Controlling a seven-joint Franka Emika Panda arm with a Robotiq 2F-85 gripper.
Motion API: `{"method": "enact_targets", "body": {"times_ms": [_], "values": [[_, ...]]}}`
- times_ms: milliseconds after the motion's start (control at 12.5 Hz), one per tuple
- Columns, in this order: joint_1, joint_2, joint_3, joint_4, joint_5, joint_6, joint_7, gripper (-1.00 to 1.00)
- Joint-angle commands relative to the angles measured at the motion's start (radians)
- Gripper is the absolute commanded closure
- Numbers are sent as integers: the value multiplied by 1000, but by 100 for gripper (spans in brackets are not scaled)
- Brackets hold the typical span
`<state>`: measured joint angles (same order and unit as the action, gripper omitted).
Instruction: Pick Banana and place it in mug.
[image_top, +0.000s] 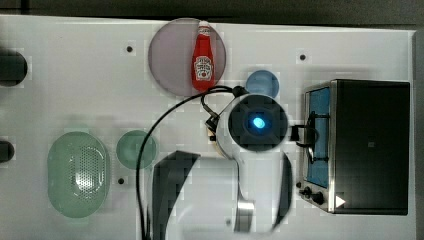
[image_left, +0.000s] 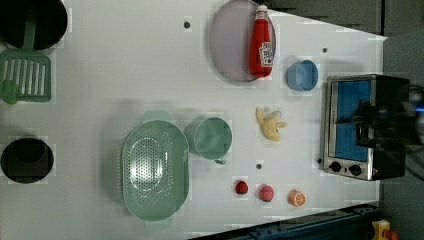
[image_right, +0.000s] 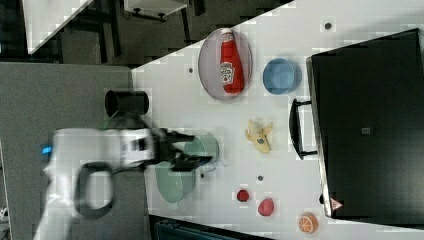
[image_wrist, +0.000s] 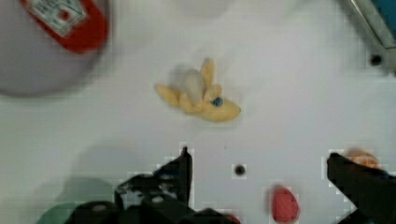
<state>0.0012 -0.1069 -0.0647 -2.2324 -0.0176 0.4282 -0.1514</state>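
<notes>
While apart, banana (image_left: 270, 125), mug (image_left: 212, 138).

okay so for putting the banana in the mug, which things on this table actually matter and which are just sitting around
Belongs to the job:
banana
mug
gripper, open above the table near the banana

Just lying about:
ketchup bottle on the plate
blue cup
perforated bowl
toaster oven
orange slice

Bright, even light washes the white table (image_left: 125, 75); soft shadows fall beside the bowl (image_left: 155, 170). The arm (image_right: 100, 150) smears with blur (blocky artefacts everywhere).
</notes>
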Motion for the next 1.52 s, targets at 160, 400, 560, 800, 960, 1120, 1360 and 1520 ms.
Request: {"method": "enact_targets", "body": {"times_ms": [160, 400, 560, 800, 960, 1120, 1360, 1520], "values": [[3, 58, 15, -70, 9, 141, -193, -100], [3, 169, 19, -113, 9, 260, -262, -100], [4, 244, 20, -128, 9, 353, -290, -100], [5, 345, 23, -138, 9, 496, -290, -100], [5, 401, 28, -147, 9, 588, -290, -100], [6, 450, 35, -156, 9, 661, -290, -100], [5, 503, 39, -163, 9, 756, -289, -100], [5, 520, 44, -171, 9, 770, -290, -100]]}}
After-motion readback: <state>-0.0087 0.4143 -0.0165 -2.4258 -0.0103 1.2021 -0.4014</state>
